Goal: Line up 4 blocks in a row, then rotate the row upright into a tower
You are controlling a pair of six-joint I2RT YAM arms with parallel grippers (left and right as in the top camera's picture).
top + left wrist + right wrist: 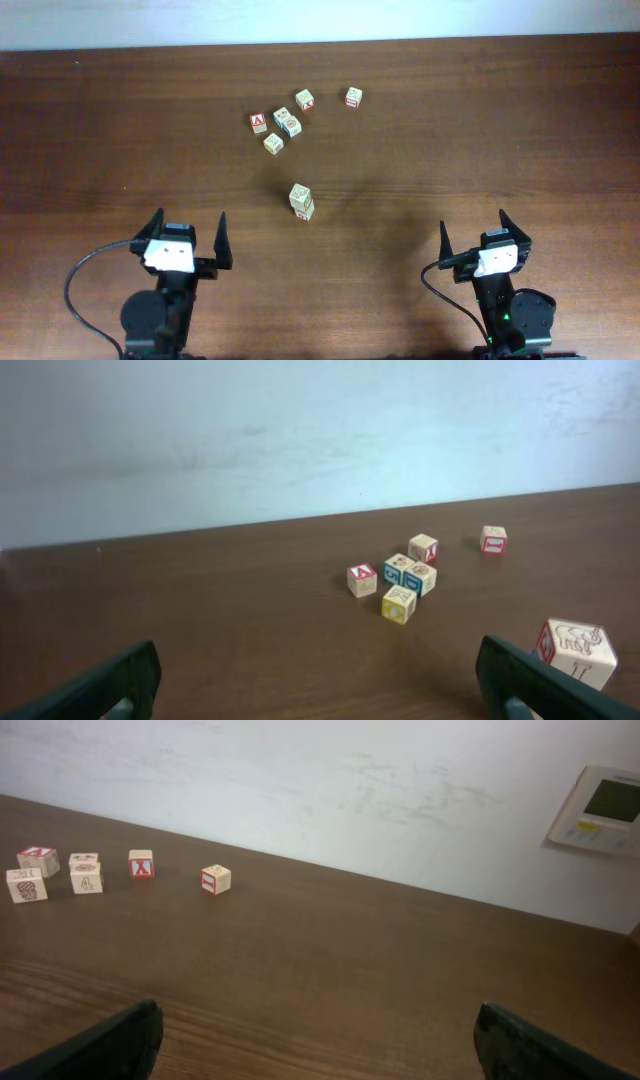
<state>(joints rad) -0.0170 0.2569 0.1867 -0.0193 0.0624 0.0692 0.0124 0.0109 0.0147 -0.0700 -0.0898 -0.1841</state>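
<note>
- overhead: fixed high above, looking down at a slant on the table (pixel 100 150), far enough back that both grippers fit. The wall (pixel 320 20) is a strip along the top edge. The left gripper (pixel 190 214) and right gripper (pixel 473 219) are at the bottom edge, pointing up-frame.
- left wrist: low over the tabletop, facing across to the wall, left fingers (pixel 120 678) in the bottom corners. It sees the block cluster (pixel 400 585) at mid-distance, centre-right, and the stacked pair (pixel 575 652) close, lower right.
- right wrist: same low forward look, right fingers (pixel 110 1045) in the bottom corners. The block cluster is far off, upper left.
- overlap: all three share the block cluster and the lone block (pixel 353 96). The stacked pair shows only in overhead and left wrist.
</note>
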